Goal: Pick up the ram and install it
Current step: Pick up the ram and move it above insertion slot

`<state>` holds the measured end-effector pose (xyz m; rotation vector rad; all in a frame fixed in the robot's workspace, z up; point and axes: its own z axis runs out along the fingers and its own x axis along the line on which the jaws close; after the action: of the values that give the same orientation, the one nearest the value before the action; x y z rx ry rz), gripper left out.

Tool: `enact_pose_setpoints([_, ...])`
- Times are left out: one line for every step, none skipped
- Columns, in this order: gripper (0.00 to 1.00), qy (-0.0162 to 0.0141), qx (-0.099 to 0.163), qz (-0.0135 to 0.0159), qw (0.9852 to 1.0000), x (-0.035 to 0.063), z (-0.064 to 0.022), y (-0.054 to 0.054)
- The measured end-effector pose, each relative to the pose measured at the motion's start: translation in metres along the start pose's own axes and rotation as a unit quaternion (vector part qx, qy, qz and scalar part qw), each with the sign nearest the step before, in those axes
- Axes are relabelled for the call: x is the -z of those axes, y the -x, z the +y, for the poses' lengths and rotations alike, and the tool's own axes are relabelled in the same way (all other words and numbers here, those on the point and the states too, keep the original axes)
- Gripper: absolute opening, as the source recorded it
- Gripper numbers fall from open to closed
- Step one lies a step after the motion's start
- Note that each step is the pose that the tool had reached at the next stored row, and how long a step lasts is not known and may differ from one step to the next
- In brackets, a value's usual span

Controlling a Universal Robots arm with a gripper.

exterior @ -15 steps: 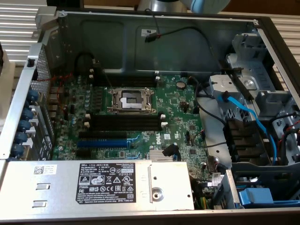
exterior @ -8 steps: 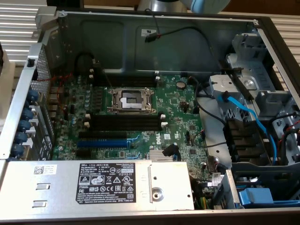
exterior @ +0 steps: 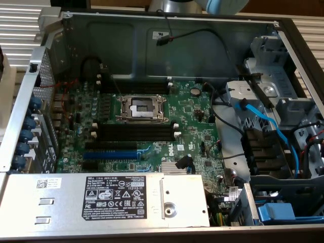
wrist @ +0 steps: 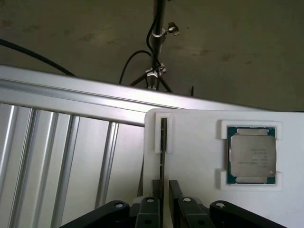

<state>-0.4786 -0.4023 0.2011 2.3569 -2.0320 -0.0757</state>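
Note:
The ram (wrist: 163, 135) is seen edge-on as a thin dark strip, standing upright in a slot of a white holder (wrist: 194, 142). My gripper (wrist: 164, 183) is directly over it, with one black finger (wrist: 155, 190) on each side of the stick. A thin gap shows beside the stick, so the gripper is open and straddling it. The open computer case (exterior: 152, 45) shows the green motherboard (exterior: 192, 116), with empty black memory slots (exterior: 134, 132) below the processor socket (exterior: 140, 108) and another pair (exterior: 136, 87) above it.
A processor chip (wrist: 251, 154) lies in a second pocket of the white holder. Ribbed aluminium surface (wrist: 57, 161) is beside the holder, and a stand with cables (wrist: 159, 47) is on the floor beyond. In the case are a blue expansion slot (exterior: 109, 154), a power supply (exterior: 121, 200) and blue cables (exterior: 268, 121).

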Motion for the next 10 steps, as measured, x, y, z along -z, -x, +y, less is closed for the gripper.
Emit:
enact_pose_setpoints([0.21, 0.0000, 0.000, 0.0000, 1.0000, 0.0000, 0.0000, -0.0001])
enact_pose_setpoints([0.21, 0.0000, 0.000, 0.0000, 1.0000, 0.0000, 0.0001, -0.0002])
enact_pose_setpoints([0.21, 0.0000, 0.000, 0.0000, 1.0000, 0.0000, 0.0001, -0.0004])
enact_pose_setpoints([0.21, -0.0001, 0.000, 0.0000, 1.0000, -0.0001, 0.0001, -0.0009])
enact_pose_setpoints([0.21, 0.0000, 0.000, 0.0000, 1.0000, -0.0001, 0.0002, -0.0011])
enact_pose_setpoints([0.21, 0.0000, 0.000, 0.0000, 1.0000, -0.0001, 0.0002, -0.0011])
enact_pose_setpoints([0.21, 0.0000, 0.000, 0.0000, 1.0000, -0.0001, 0.0002, -0.0011])
enact_pose_setpoints([0.21, 0.0000, 0.000, 0.0000, 1.0000, -0.0001, 0.0002, -0.0011])
enact_pose_setpoints([0.21, 0.0000, 0.000, 0.0000, 1.0000, -0.0001, 0.0002, -0.0011])
enact_pose_setpoints([0.21, 0.0000, 0.000, 0.0000, 1.0000, -0.0001, 0.0002, -0.0011])
